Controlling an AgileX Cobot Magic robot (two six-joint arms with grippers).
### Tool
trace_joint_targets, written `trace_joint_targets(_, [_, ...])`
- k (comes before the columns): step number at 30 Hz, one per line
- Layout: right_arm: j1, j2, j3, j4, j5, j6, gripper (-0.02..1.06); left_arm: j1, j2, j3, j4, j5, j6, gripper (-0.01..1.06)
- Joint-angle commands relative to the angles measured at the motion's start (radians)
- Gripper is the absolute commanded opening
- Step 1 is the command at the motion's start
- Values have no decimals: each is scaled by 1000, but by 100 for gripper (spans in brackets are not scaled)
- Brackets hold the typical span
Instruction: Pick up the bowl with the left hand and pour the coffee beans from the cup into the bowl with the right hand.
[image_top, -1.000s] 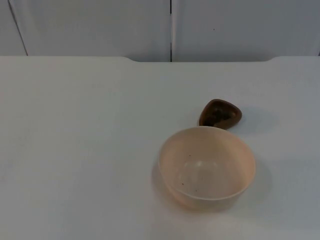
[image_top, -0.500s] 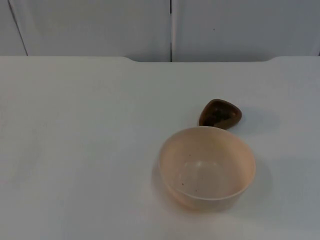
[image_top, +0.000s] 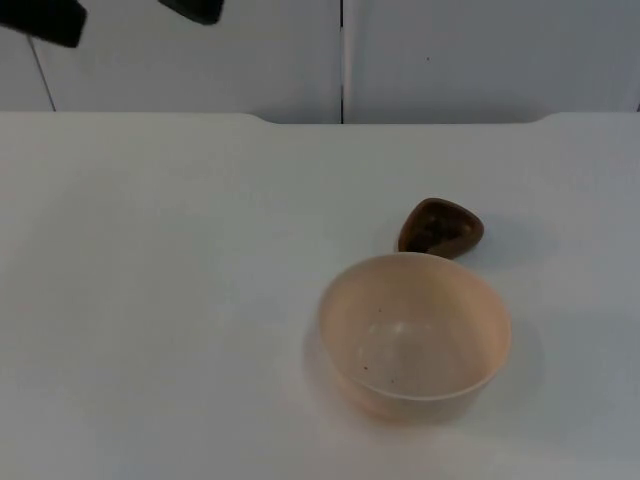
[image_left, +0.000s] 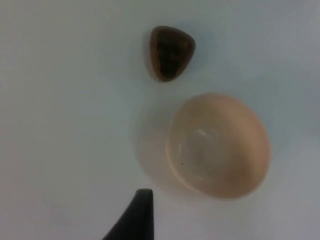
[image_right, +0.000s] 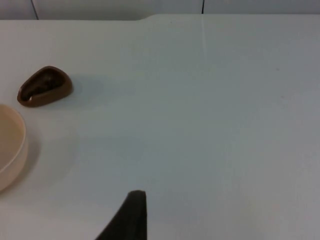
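Since half a second ago the left arm has come into the top view: two dark parts of it now show at the upper left, against the grey partition wall (image_top: 200, 60), where there was nothing before. The bowl and cup have not shifted.

The pale peach, round plastic bowl (image_top: 414, 335) stands upright on the white table top (image_top: 150, 300), a little to the right of the middle and toward the near edge. It looks nearly bare inside, with only a couple of tiny dark specks on its inner wall. Just behind it, nearly touching its far rim in the top view, sits the small brown cup (image_top: 440, 228), rounded-triangular at its mouth, with dark coffee beans (image_top: 437, 232) inside. The left wrist view looks down on both, with a clear strip of table between cup (image_left: 171, 52) and bowl (image_left: 219, 145).

The left gripper (image_left: 137, 220) hangs high above the table, well away from the bowl, holding nothing; one black fingertip shows, so I cannot tell how far open it is. The right gripper (image_right: 131, 217) waits high over bare table, well to the side of the cup (image_right: 45, 86) and the bowl's rim (image_right: 17, 150), with nothing in its grasp; its opening I cannot tell either.
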Motion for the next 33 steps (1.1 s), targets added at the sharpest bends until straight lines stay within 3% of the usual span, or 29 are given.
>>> trace_joint_targets(1, [-5, -3, 3, -4, -9, -7, 105, -33, 30, -20, -6, -17, -13, 102])
trace_joint_targets(9, [-5, -3, 3, -4, -9, -7, 105, -103, 125, -90, 12, -16, -35, 102])
trace_joint_targets(24, [-5, -3, 3, -5, -9, -9, 105, -256, 314, -149, 283, -59, -316, 102])
trace_joint_targets(29, [-5, -3, 3, -7, -9, -11, 105, -268, 345, -149, 291, -73, -331, 102])
trace_joint_targets(33, [-5, -3, 3, -7, -9, -13, 105, -268, 369, -149, 298, -35, -331, 102])
